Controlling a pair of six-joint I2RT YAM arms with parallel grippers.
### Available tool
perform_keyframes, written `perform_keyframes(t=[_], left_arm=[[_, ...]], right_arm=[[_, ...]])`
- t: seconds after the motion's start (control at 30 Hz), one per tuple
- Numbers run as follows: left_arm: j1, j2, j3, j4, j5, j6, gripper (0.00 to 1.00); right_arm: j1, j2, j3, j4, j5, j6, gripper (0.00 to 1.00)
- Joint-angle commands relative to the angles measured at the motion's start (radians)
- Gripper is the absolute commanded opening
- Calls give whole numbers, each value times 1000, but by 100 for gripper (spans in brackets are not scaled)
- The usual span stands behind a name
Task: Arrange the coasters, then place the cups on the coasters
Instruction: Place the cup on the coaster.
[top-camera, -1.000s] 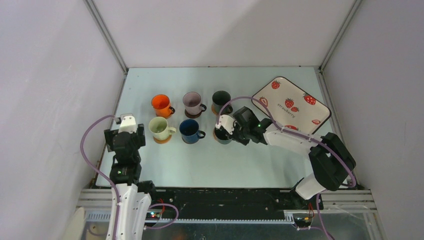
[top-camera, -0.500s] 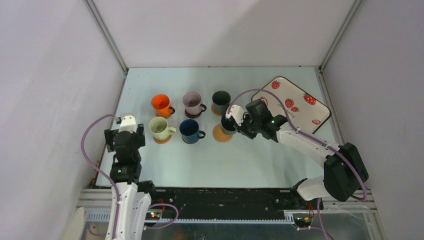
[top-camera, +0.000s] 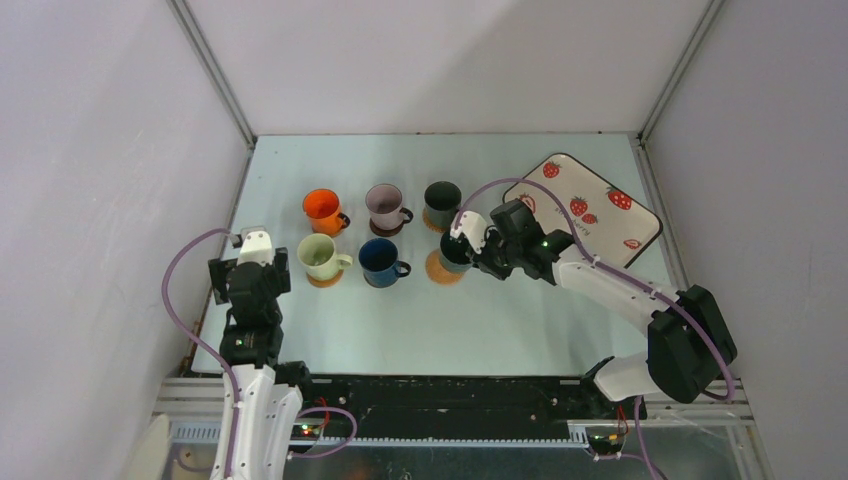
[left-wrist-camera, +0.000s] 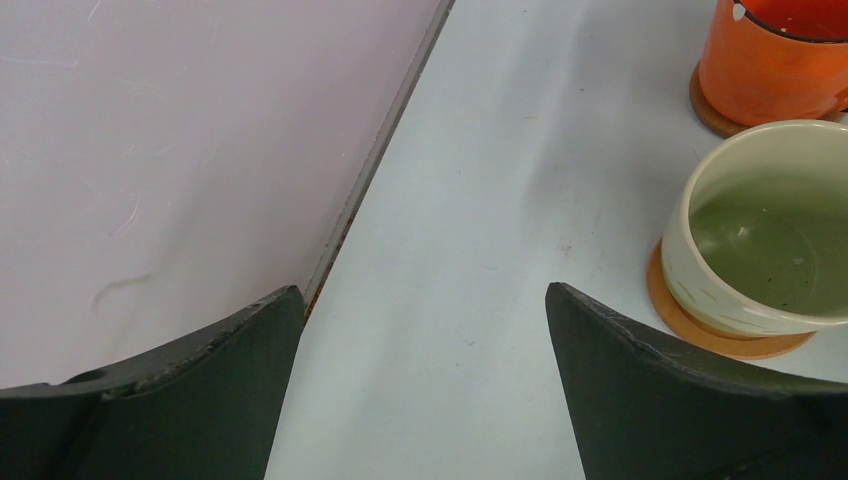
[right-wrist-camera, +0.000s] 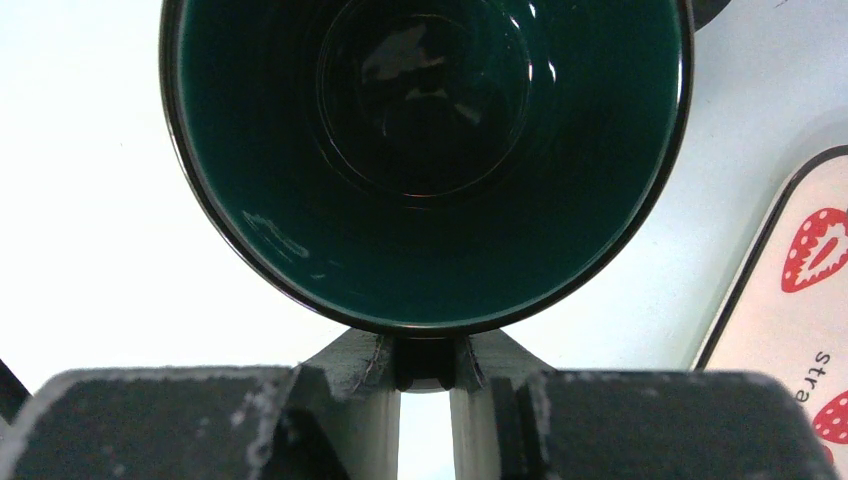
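In the top view, five cups stand on coasters: orange (top-camera: 322, 206), mauve-white (top-camera: 384, 203), dark green (top-camera: 441, 200), pale green (top-camera: 319, 256) and navy (top-camera: 379, 258). My right gripper (top-camera: 470, 245) is shut on the handle of a second dark green cup (top-camera: 455, 249), which overlaps the far edge of a bare tan coaster (top-camera: 441, 270). I cannot tell if cup and coaster touch. The right wrist view looks into this cup (right-wrist-camera: 425, 150), with the right gripper (right-wrist-camera: 428, 365) pinching its handle. My left gripper (left-wrist-camera: 422, 290) is open over bare table, left of the pale green cup (left-wrist-camera: 765, 245) and its coaster (left-wrist-camera: 700, 320).
The white strawberry-print tray (top-camera: 585, 205) lies at the back right, just behind my right arm, and its corner (right-wrist-camera: 800, 300) shows in the right wrist view. The enclosure's left wall (left-wrist-camera: 180, 150) runs close beside my left gripper (top-camera: 250, 268).
The right gripper carried the dark green cup back and to the right, uncovering the tan coaster, then eased slightly left. The left arm has not moved.
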Motion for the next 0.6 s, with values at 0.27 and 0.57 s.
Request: perform_keyframes(t=[0.27,0.57], left_arm=[[6,0,15,34,-1,10,98],[5,4,15,32,9,11,98]], right_arm=[[26,8,19,65,-7,-2,0],[40,27,18,65,6,-11,0]])
